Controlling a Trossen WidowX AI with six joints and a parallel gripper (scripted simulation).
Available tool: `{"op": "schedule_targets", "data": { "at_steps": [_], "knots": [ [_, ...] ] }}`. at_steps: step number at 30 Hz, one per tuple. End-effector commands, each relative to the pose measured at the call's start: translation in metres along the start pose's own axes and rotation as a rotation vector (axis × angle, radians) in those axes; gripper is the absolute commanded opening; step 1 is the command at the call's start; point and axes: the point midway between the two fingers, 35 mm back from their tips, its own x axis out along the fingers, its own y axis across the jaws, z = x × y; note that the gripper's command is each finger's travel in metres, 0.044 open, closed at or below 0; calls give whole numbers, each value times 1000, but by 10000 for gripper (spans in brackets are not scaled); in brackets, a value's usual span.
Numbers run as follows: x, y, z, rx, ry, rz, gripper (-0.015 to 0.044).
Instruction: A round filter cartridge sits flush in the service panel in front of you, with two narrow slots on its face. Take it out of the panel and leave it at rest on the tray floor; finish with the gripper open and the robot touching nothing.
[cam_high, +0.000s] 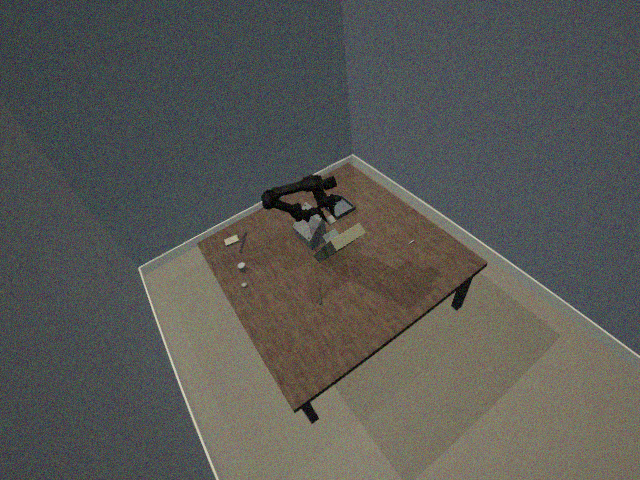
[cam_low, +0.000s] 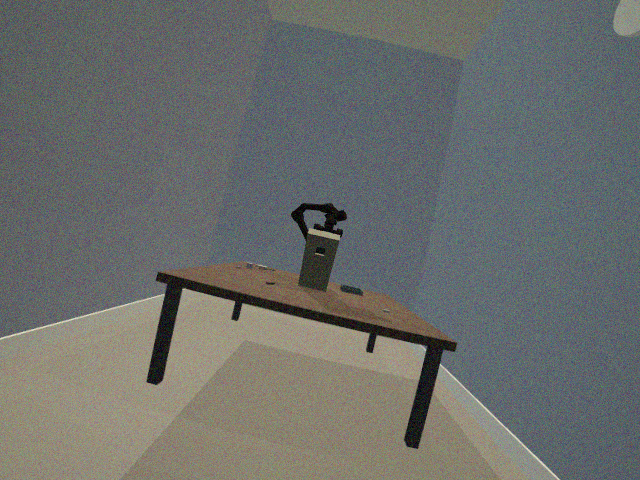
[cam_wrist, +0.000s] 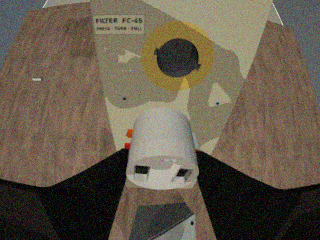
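Nearest in the wrist view: the gripper (cam_wrist: 162, 180), jaws closed partway and clamped on the filter cartridge (cam_wrist: 162, 143), a pale round cyl. w/ two dark slots on the face toward the cam. So the cartridge is out of the panel and held in the air, not seated. Just below it, a grey mounting block shows between the dark fingers, close to the wrist. Further out, the service panel (cam_wrist: 220, 7), cream, w/ a yellow ring around the dark empty socket (cam_wrist: 178, 58) and a small label up-left that reads FILTER FC-45, PRESS · TURN · PULL. Beyond that, brown worktop (cam_wrist: 47, 94) either side. Progress, as I judge it: extraction done, approx. halfway overall. Left to do: carry the cartridge over the tray, lower till it rests on the tray floor, open the jaws, back the arm off so nothing touches. Top and exterior views too small to confirm grip detail
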Motion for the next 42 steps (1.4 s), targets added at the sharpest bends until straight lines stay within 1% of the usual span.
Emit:
{"op": "schedule_targets", "data": {
  "at_steps": [1,12,14,15,16,29,42],
  "knots": [
    [0,21,2,6,-2,4,0],
    [9,74,-1,10,-3,7,0],
    [9,77,-2,10,-3,7,0],
    [8,65,-2,-6,2,4,0],
    [8,68,-4,-23,5,14,0],
    [-4,155,-62,-489,53,287,0],
    [-24,224,-128,-965,-7,579,0]
  ]
}}
